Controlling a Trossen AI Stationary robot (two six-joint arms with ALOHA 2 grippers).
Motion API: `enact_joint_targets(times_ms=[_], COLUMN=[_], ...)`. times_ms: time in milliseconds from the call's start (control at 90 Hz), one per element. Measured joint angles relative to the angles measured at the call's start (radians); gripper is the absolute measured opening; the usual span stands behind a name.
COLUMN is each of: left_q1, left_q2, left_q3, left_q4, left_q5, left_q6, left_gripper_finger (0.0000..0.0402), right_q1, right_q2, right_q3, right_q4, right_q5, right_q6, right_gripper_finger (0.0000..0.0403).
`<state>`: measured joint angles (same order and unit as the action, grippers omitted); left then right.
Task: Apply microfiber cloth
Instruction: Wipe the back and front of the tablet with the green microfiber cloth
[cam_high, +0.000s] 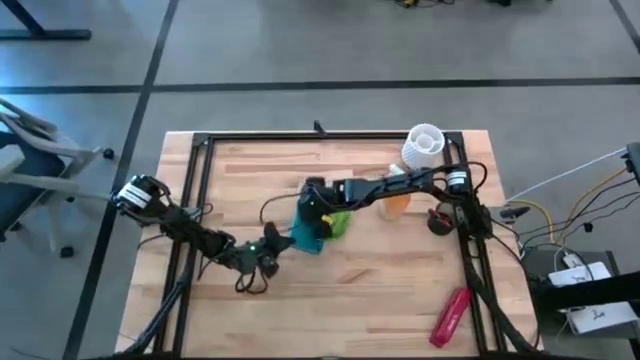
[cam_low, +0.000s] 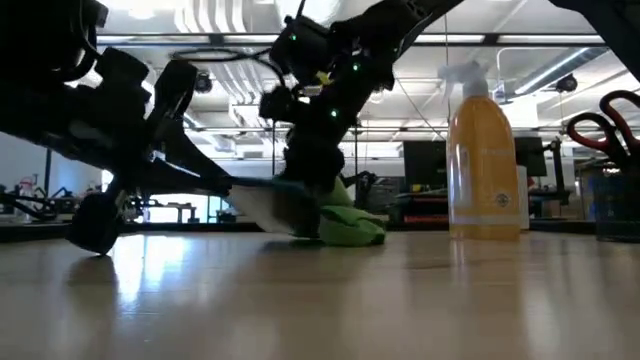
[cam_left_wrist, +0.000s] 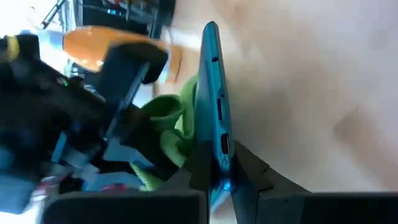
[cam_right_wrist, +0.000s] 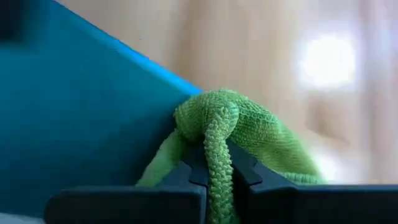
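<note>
Left gripper (cam_high: 283, 243), at near centre, is clamped on the teal tablet (cam_high: 310, 228), held tilted on edge; right gripper (cam_right_wrist: 217, 171) pinches the microfiber cloth (cam_right_wrist: 239, 134) against its face. Excess pressure could twist the tablet loose

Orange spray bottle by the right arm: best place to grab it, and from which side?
Grip the orange spray bottle across its straight body, below the white trigger head, coming in level from the side. It stands upright on the table, and the body is broad and even, while the head is narrow and irregular. Best guess only.
</note>
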<state>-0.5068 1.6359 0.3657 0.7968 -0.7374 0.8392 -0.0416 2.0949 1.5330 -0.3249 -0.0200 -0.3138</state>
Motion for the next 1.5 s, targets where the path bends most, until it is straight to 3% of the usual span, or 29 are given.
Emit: enact_joint_targets(times_ms=[89, 300, 611, 756, 1044, 1322, 1500], left_q1=[-0.005, -0.019, -0.028, -0.028, -0.030, -0.030, -0.028], left_q2=[-0.003, -0.001, -0.001, -0.002, -0.002, -0.002, -0.001], left_q3=[0.000, 0.020, 0.022, 0.020, 0.019, 0.020, 0.021], left_q4=[0.020, 0.014, -0.029, -0.051, -0.075, -0.083, -0.083], left_q5=[0.038, 0.034, 0.017, 0.012, -0.001, 0.002, -0.005], left_q6=[-0.027, -0.010, -0.045, -0.069, -0.127, -0.131, -0.130], left_gripper_finger=[0.0012, 0.0012, 0.0012, 0.0012, 0.0013, 0.0013, 0.0013], right_q1=[0.024, -0.002, -0.068, -0.078, 0.062, 0.220, 0.291], right_q2=[0.000, 0.036, 0.073, 0.064, 0.030, 0.023, 0.024], right_q3=[0.000, 0.003, -0.002, -0.004, -0.007, 0.041, 0.096], right_q4=[0.044, 0.026, -0.144, -0.207, -0.332, -0.158, -0.135], right_q5=[-0.052, -0.028, 0.254, 0.298, 0.317, 0.297, 0.268], right_q6=[-0.001, 0.000, 0.012, 0.029, 0.140, 0.216, 0.273], right_gripper_finger=[0.0000, 0.0000, 0.0000, 0.0000, 0.0000, 0.0000, 0.0000])
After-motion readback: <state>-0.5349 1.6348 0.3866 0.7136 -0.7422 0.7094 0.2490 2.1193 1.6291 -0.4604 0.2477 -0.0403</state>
